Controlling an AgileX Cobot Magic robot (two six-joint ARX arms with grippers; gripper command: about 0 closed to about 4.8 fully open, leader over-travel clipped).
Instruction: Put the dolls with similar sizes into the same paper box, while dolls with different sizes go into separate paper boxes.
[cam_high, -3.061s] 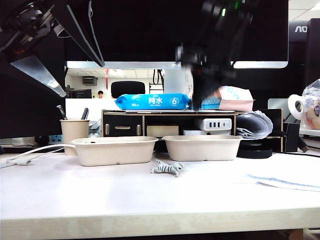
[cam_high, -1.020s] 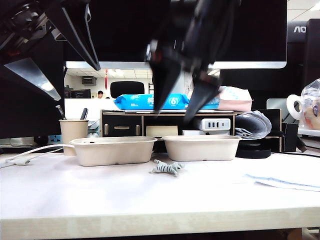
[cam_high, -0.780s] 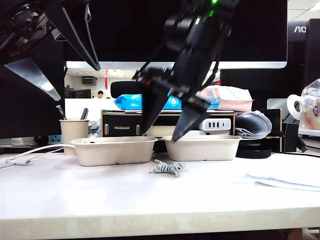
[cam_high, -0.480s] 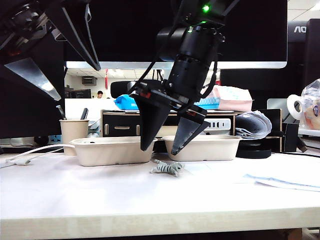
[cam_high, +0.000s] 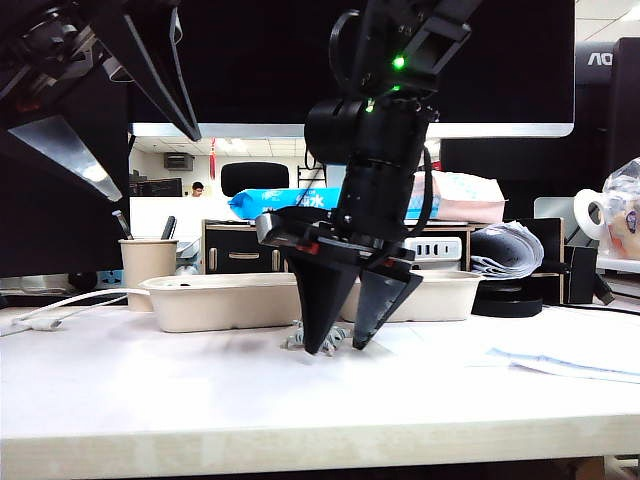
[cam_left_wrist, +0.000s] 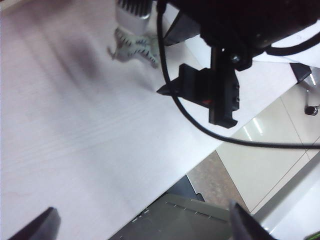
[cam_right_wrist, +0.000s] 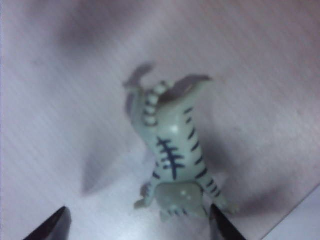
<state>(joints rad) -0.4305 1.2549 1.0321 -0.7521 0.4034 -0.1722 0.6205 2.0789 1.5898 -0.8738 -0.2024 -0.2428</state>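
The right gripper (cam_high: 340, 345), jaws spread, straddles the small grey-white striped doll (cam_right_wrist: 172, 160) lying on the white table (cam_high: 200, 390), at six o'clock of the two beige pulp trays (cam_high: 225, 300), apparently poised to pinch it; the left gripper (cam_left_wrist: 140, 227) hangs wide open and empty, high at ten o'clock.

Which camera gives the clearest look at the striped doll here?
The right wrist view: the striped doll fills the frame, stripes plain. The exterior view shows only bits of it behind the right tool; the left wrist view shows it small and blurred.

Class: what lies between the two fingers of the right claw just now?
The grey-white striped doll lies on the table between the open right claw's fingers, shown in the right wrist view.
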